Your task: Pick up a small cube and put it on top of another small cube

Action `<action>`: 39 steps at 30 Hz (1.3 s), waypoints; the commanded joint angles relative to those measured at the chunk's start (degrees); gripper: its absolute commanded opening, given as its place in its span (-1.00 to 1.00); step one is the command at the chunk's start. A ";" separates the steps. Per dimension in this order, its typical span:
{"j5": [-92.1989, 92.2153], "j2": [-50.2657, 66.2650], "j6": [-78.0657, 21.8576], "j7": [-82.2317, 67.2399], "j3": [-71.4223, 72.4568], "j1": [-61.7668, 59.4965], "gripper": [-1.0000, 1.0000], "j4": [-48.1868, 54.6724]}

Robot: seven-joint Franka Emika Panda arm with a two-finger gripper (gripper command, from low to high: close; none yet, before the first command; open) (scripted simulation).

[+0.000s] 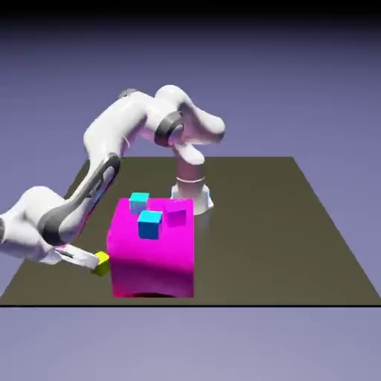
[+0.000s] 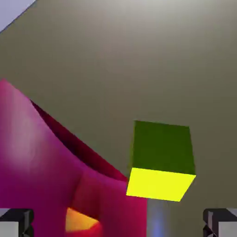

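On the dark table [image 1: 253,245], the yellow cube [image 2: 162,184] is seen beside the magenta block [image 1: 152,260], and the gripper [image 2: 118,222] is kept wide apart, presumably so that the cube can be received between its fingers.

In the exterior view, you have two cyan cubes [image 1: 150,225] and a small magenta cube [image 1: 175,216] showing against the big magenta block [image 1: 152,264] on the dark table [image 1: 268,238].

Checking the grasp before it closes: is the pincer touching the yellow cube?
Apart. The hand view shows the pincer wide open, with a plain gap on either side of the yellow cube.
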 commanded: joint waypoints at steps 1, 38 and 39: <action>0.28 2.08 -2.31 0.12 -0.52 -0.44 0.00 1.87; -20.51 -24.46 -17.17 -4.98 23.67 5.93 -1.00 -4.81; -22.20 -25.92 -17.87 -4.44 24.40 8.00 -1.00 -5.61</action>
